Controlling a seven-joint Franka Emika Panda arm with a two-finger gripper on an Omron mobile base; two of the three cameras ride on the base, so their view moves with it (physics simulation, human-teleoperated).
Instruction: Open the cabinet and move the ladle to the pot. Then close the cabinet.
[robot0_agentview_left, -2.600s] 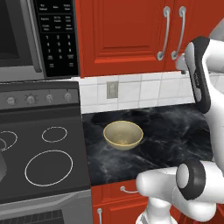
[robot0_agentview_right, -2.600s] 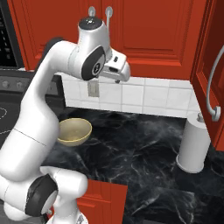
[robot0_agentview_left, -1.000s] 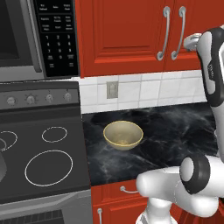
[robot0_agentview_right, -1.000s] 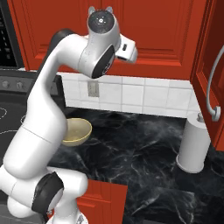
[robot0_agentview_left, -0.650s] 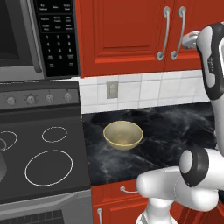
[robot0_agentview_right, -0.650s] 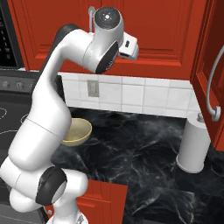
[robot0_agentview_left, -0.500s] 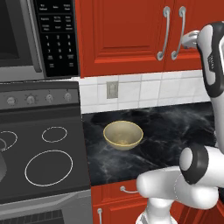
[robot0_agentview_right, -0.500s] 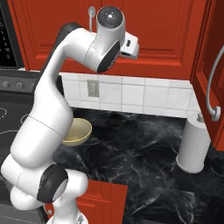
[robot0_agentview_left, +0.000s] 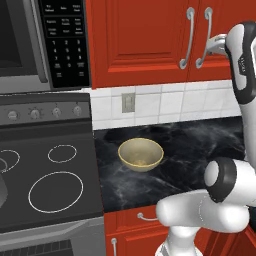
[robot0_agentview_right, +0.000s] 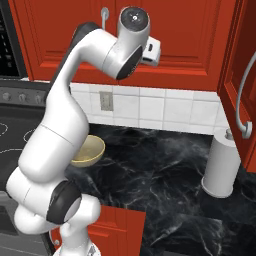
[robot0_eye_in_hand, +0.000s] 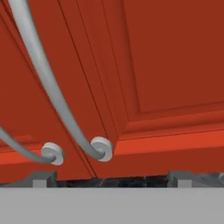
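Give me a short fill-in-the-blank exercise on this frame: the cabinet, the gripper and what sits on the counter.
1. Both doors of the cabinet are ____.
2. The gripper is open, raised close in front of the cabinet's two silver ____, touching neither.
3. The yellowish bowl on the black counter has ____ inside it.
4. The white paper towel roll stands ____ on the counter, near the single-door cabinet.

Missing words: closed; handles; nothing; upright

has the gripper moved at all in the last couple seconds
Yes. In the right base view the hand has risen from level with the backsplash tiles up to the cabinet doors, and the open gripper now faces the handles.
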